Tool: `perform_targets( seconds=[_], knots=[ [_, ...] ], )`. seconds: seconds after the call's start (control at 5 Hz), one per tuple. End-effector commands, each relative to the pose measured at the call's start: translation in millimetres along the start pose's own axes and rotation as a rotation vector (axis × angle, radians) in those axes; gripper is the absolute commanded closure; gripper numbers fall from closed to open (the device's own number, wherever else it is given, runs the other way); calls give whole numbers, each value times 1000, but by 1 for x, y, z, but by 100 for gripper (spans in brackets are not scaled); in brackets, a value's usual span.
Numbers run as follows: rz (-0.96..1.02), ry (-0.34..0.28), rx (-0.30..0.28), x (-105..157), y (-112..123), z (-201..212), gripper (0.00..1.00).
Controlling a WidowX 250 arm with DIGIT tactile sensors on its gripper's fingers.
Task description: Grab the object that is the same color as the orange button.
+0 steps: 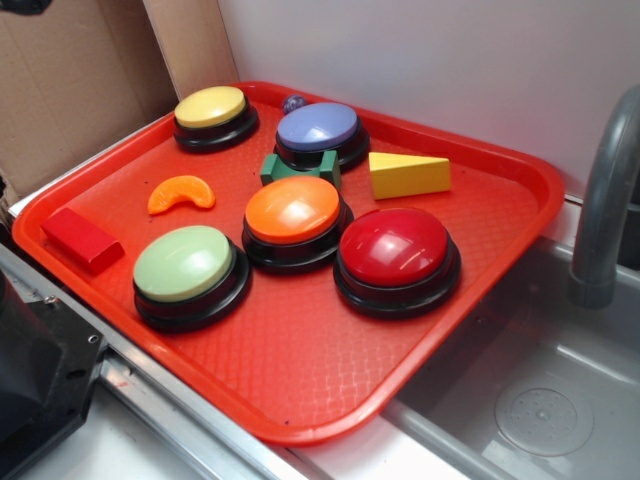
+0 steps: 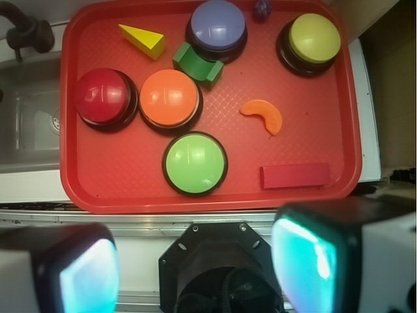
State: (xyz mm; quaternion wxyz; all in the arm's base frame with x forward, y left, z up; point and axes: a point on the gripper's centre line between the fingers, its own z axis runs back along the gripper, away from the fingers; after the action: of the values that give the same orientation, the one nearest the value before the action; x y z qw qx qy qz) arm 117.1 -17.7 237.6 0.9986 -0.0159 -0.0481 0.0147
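Wrist view, nearest first: end effector [image 2: 195,270] high above the near edge, its two pads wide apart with nothing between them. Beyond it the red tray [image 2: 78,163].

Red block [image 2: 295,175] lies nearest, along the tray's front edge. Orange slice [image 2: 263,115] sits just past it on bare tray, touching nothing; green button [image 2: 195,163] and orange button [image 2: 169,98] are to its left in this view, yellow button [image 2: 315,38] beyond it.

Risks, as judgement:
- Slice is small, glossy and curved; pads closing across the curve could squirt it out sideways.
- Tray surface is also orange-red, so the target may be misjudged and the block taken instead.
- Descending off-line could press a button dome.

Farther back: red button [image 2: 104,98], green arch block [image 2: 198,66], yellow wedge [image 2: 143,40], blue button [image 2: 217,25].

No brands, labels or writing readable anywhere.
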Motion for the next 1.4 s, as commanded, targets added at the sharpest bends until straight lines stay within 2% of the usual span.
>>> perform_targets(
  seconds=[0.0, 0.2, 0.4, 0.8, 1.0, 1.2],
  knots=[
    [0, 0, 0, 0, 0, 0, 0],
    [231, -13, -24, 6, 3, -11, 0],
    [476, -32, 34, 19, 10, -27, 0],
    [966, -82, 148, 63, 43, -87, 0],
    [1210, -115, 204, 75, 58, -111, 0],
    [1434, -137, 236, 84, 79, -145, 0]
  ],
)
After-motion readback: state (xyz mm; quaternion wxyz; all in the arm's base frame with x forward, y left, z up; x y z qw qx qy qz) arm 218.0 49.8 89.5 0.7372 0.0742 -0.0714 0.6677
